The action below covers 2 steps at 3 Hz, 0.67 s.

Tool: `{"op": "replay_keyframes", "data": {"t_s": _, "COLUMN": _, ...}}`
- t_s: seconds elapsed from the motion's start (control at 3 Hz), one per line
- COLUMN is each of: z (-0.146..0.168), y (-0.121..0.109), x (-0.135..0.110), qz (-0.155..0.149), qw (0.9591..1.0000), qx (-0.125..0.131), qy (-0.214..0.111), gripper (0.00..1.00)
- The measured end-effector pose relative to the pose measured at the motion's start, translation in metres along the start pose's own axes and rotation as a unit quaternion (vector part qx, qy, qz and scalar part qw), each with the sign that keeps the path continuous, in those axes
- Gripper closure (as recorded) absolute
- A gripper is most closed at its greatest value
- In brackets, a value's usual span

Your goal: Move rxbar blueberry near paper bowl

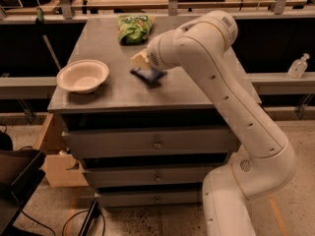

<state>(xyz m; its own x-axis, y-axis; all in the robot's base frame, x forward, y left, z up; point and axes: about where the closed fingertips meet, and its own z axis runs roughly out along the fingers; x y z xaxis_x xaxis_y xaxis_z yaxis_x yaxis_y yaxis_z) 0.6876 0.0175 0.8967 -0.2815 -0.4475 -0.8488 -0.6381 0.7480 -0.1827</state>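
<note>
The rxbar blueberry, a small dark blue wrapper, sits directly beneath the end effector, a little way below it, at the middle of the grey desk. From where I stand I cannot tell how far open the end effector is, but it does not have hold of the bar. The paper bowl stands well apart from the end effector, towards the desk's left edge. A green chip bag lies beyond the end effector, near the back edge.

claw: upper centre, above rxbar blueberry
rxbar blueberry: on table, centre
paper bowl: left of bar, apart
green bag: top centre, table's far edge
</note>
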Motion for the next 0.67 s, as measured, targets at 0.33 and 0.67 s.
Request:
{"op": "replay_keyframes", "data": {"t_s": 0.33, "z": 0.0027, "y": 0.0009, "x": 0.0008, "qz": 0.0, "qw": 1.0, "qx": -0.001, "qy": 0.001, "gripper": 0.0}}
{"op": "replay_keyframes", "data": {"t_s": 0.67, "z": 0.0027, "y": 0.0009, "x": 0.0008, "qz": 0.0, "qw": 1.0, "qx": -0.001, "qy": 0.001, "gripper": 0.0}}
